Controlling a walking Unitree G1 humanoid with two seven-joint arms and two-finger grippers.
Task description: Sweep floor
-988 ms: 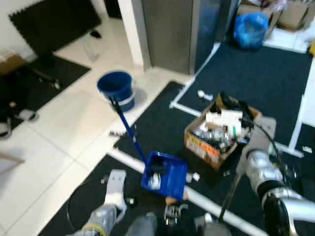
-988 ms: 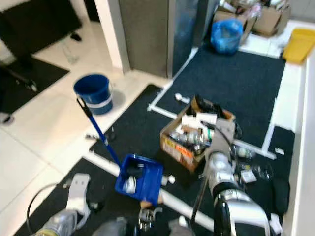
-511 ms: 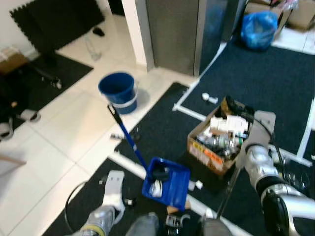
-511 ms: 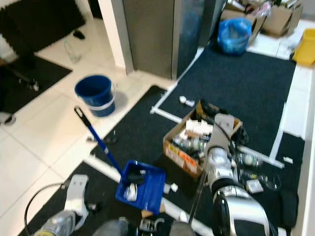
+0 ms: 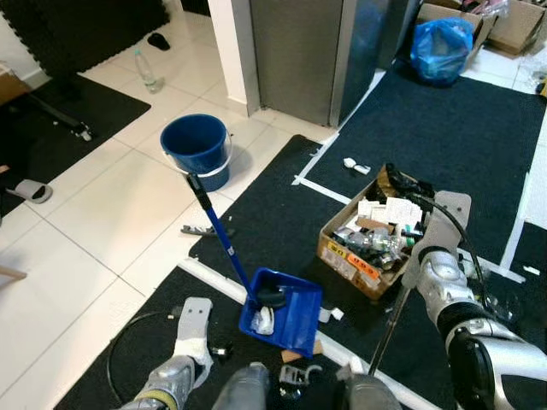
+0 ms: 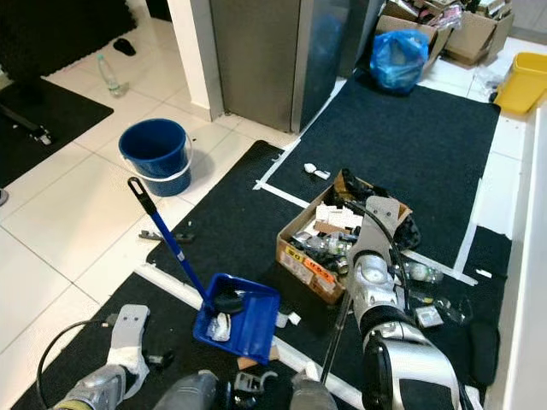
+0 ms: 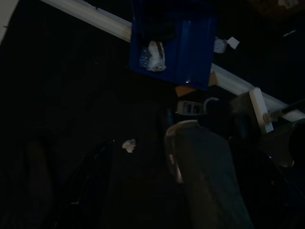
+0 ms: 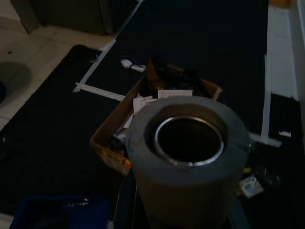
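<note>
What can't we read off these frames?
- Right gripper: a grey tube end blocks the right wrist view, so its fingers are hidden.
- Broom head: mostly hidden by a grey part at the eye views' bottom edge.
- Dustpan contents: too small; left wrist view very dark.
- Box items: too small to identify.

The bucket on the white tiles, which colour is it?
The bucket is dark blue; the right eye view shows it best.

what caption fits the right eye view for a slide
Head view: a blue dustpan with litter stands on dark carpet between a blue bucket and a cluttered cardboard box.
</note>
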